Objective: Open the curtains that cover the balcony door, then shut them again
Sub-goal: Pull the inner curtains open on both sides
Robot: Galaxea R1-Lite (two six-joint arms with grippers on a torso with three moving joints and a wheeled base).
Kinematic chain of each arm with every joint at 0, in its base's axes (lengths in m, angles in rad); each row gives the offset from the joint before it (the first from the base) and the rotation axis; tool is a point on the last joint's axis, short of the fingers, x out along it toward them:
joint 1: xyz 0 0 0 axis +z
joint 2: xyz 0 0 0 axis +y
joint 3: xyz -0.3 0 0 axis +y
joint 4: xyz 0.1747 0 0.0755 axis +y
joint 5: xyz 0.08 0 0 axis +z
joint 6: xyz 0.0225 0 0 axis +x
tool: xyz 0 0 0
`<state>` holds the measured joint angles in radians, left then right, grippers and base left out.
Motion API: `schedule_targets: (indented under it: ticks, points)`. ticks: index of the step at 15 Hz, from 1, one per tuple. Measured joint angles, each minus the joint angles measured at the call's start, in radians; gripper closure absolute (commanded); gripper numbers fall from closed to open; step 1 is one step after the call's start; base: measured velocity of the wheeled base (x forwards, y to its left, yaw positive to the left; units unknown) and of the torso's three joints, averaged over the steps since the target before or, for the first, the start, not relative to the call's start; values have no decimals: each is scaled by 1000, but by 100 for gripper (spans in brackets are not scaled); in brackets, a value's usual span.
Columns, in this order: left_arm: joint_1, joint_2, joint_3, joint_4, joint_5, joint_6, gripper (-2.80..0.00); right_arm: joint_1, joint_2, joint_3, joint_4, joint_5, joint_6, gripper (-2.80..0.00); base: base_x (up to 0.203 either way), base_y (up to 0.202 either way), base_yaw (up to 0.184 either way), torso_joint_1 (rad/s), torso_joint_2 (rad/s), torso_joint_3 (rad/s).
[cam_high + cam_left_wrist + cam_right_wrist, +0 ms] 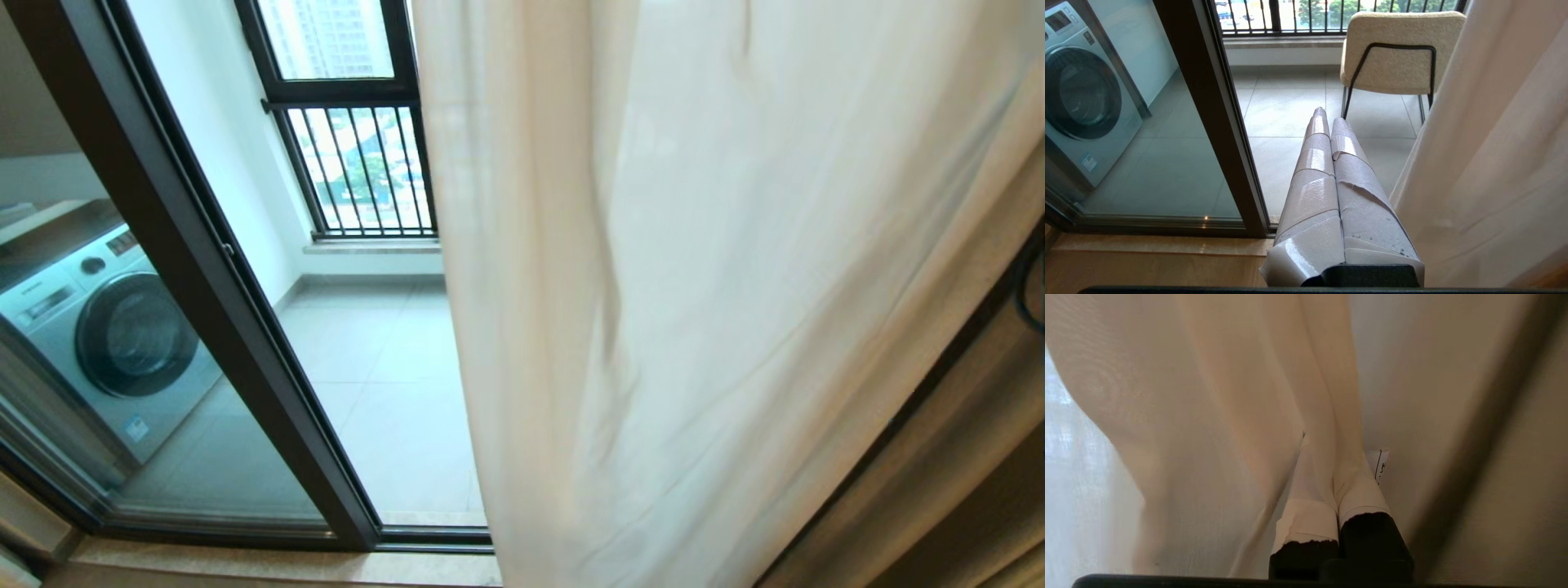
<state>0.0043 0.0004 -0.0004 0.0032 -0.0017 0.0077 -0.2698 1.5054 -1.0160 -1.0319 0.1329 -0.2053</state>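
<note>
On the right half of the head view, from about twelve o'clock down to five o'clock, the curtains hang bunched in long folds, while the balcony door stands uncovered across the left, its dark frame running from eleven o'clock to six o'clock with the washing machine behind the glass at nine o'clock. Judging by this, the opening half looks nearly or fully done, and the step in hand is to carry the sheer fabric sideways. To do it well, the right gripper should keep its grip on the fold and its pull level, sweeping slowly so the cloth slides along its rail rather than billowing over the fingers or snagging; a jerk could let the fold slip off. In the right wrist view the jaws are clenched together with a fold of the curtain pinched between them, and the curtain fabric lies draped right against and around their tips, filling the picture from nine o'clock through twelve o'clock, with a darker drape at three o'clock. The left gripper is parked, its jaws likewise pressed shut but empty, pointing at the balcony floor; the curtain edge hangs just beside it at three o'clock, apart from the fingers, and a chair stands beyond at one o'clock.
</note>
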Motion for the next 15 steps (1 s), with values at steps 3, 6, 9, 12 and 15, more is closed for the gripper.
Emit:
schedule_targets:
  ticks: [3,6,9,12,15]
  points:
    - [0,0,0,0,0,0,0,-187,-20,-9,4,97,79,0,0,0,0,0,0,0]
    - [0,0,0,0,0,0,0,-380,-21,-43,6,226,174,0,0,0,0,0,0,0]
    - [0,0,0,0,0,0,0,-527,8,-105,0,296,247,0,0,0,0,0,0,0]
    - [0,0,0,0,0,0,0,-634,64,-206,-4,309,304,0,0,0,0,0,0,0]
    - [0,0,0,0,0,0,0,-741,125,-288,-8,350,343,0,0,0,0,0,0,0]
